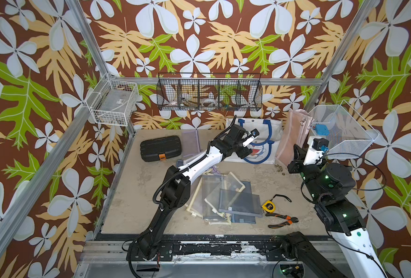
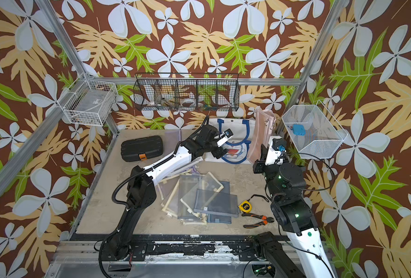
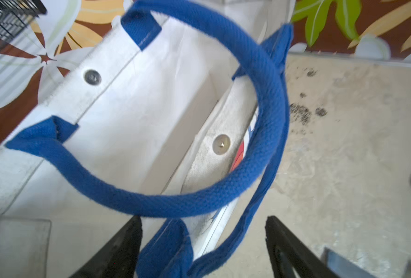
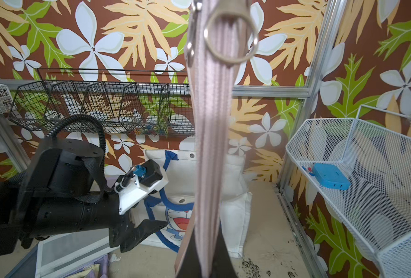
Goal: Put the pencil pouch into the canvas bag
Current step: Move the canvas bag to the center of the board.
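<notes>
No lettering could be read anywhere in the scene. A yellow tape measure [image 1: 268, 206] on the surface carried a dark round label, and a clear box [image 1: 114, 102] in the white wire basket [image 1: 108, 118] bore a small sticker; both were too small to make out. The canvas bag [image 1: 275, 131] showed only a cartoon face.

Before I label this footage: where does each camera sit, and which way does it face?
Top views: high over the front edge, looking down on the table; left arm and right arm show.
Left wrist: above the canvas bag, looking into its mouth; left gripper, open, shows.
Right wrist: faces the back wall along the pencil pouch; right gripper grips it.
Shared: all show the canvas bag.
</notes>
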